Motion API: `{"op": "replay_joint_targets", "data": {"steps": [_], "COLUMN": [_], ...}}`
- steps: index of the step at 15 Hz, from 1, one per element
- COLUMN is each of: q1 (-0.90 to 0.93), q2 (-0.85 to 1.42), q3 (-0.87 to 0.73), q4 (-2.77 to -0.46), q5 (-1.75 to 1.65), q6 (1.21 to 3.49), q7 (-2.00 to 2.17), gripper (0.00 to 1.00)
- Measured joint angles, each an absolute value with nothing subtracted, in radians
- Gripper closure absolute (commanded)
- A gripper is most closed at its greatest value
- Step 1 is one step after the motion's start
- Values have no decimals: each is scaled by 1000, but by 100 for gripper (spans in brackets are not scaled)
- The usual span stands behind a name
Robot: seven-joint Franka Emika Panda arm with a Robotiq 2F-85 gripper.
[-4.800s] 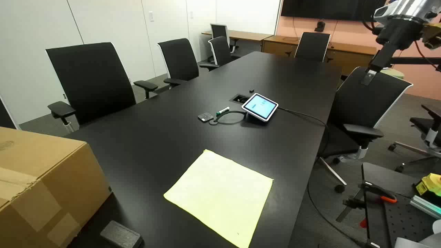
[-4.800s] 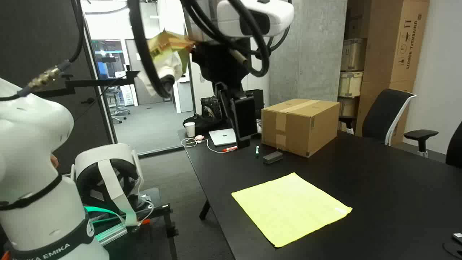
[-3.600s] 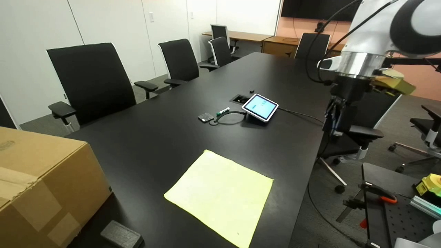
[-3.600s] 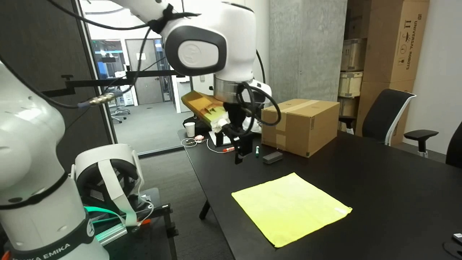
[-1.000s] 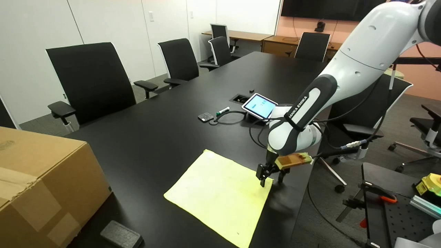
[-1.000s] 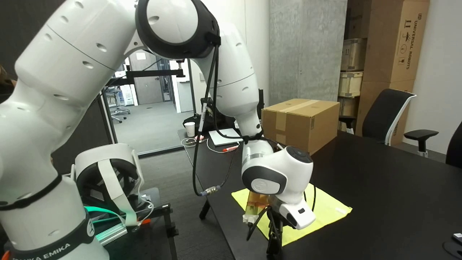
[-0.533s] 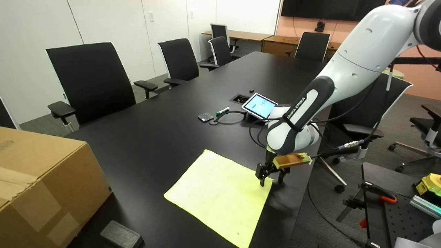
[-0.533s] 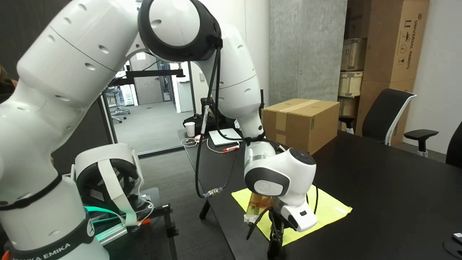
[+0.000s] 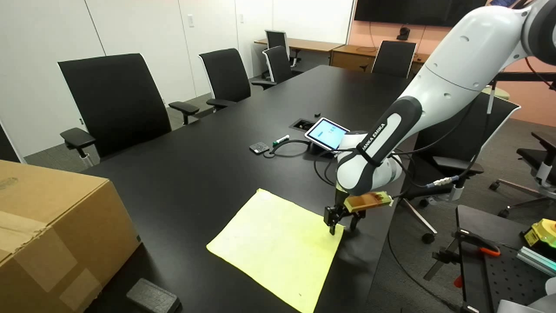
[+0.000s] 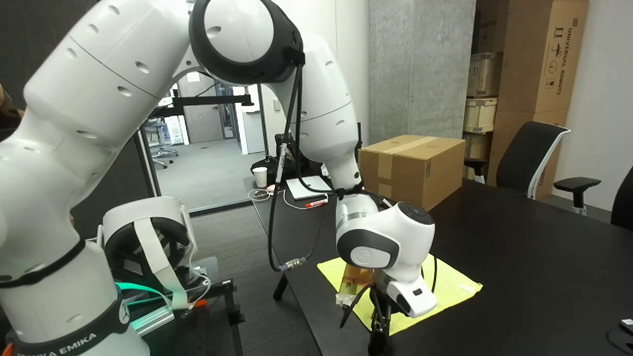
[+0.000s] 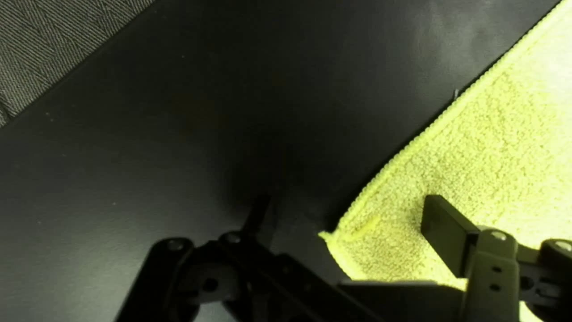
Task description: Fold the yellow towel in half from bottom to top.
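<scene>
Fold not begun

In an exterior view, the tabletop (image 9: 208,174) carries the yellow towel (image 9: 273,248), flat, at its near end. The hand (image 9: 343,229) straddles the towel's right corner, its 2 fingers apart, presumably to pinch it.

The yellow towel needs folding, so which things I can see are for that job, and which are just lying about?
For folding:
yellow towel
gripper, open at the towel's corner

Just lying about:
cardboard box
tablet
green marker
laptop
white cup
</scene>
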State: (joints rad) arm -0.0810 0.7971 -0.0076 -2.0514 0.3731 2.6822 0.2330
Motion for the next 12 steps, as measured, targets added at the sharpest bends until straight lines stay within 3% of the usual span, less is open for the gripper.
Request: {"op": "replay_joint_targets", "data": {"steps": [1, 6, 9, 10, 12], "q1": [-78, -62, -53, -52, -51], "q2": [797, 794, 794, 794, 794], "q3": [-11, -23, -34, -38, -40], "q4": [-2049, -2035, -2035, -2035, -2035], "q5": [365, 332, 316, 312, 310], "q6": [2677, 2646, 2631, 2626, 2623], "q7": [235, 238, 240, 240, 240], "gripper": [53, 87, 95, 90, 89]}}
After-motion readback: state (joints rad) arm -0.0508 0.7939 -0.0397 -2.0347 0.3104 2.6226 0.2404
